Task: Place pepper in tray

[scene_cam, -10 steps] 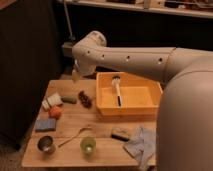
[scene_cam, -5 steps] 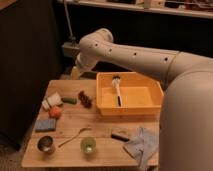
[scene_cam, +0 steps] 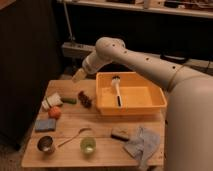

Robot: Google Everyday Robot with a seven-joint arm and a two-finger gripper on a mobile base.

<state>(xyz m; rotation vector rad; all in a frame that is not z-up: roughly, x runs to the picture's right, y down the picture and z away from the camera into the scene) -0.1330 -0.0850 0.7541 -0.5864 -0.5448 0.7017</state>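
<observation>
On the table (scene_cam: 102, 129), pepper (scene_cam: 69, 100) lies below the raised hand (scene_cam: 78, 76).

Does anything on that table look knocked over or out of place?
The white cup lies tipped on its side at the left of the table, beside the pepper. Nothing looks spilled. The claw hangs above the back edge.

High, close downward view onto table (scene_cam: 70, 156), claw (scene_cam: 78, 76) over its far-left edge.
</observation>
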